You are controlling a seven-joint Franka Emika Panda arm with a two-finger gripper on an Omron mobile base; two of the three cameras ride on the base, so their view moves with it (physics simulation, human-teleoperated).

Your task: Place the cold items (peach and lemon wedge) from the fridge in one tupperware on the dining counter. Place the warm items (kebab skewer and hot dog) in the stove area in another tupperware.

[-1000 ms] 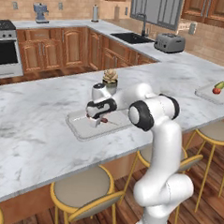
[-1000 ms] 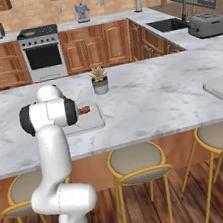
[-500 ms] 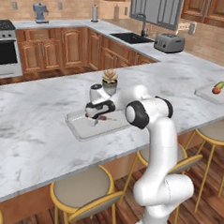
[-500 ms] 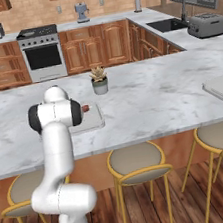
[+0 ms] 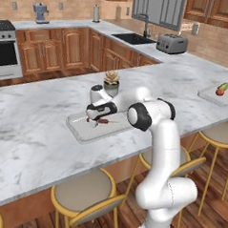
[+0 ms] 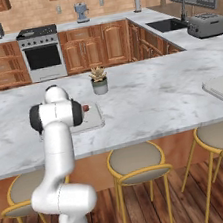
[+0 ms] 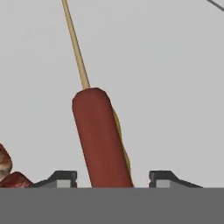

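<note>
Two tupperwares sit on the marble desk (image 5: 34,125). Toward the left, near the desk's front edge, the first tupperware (image 5: 81,132) holds the kebab skewer (image 5: 102,120) and the hot dog (image 7: 101,140). The claw (image 5: 93,120) hangs low over this container, its tips spread apart with the hot dog lying between them, touching neither tip in the hand view; the hot dog's own wooden stick (image 7: 75,46) runs away from its far end, and the skewer's meat pieces (image 7: 6,168) show at the lower left. A small potted plant (image 5: 111,82) stands just behind. At the desk's far right edge, the second tupperware (image 5: 209,94) carries the peach (image 5: 219,92) and the lemon wedge (image 5: 223,87)
</note>
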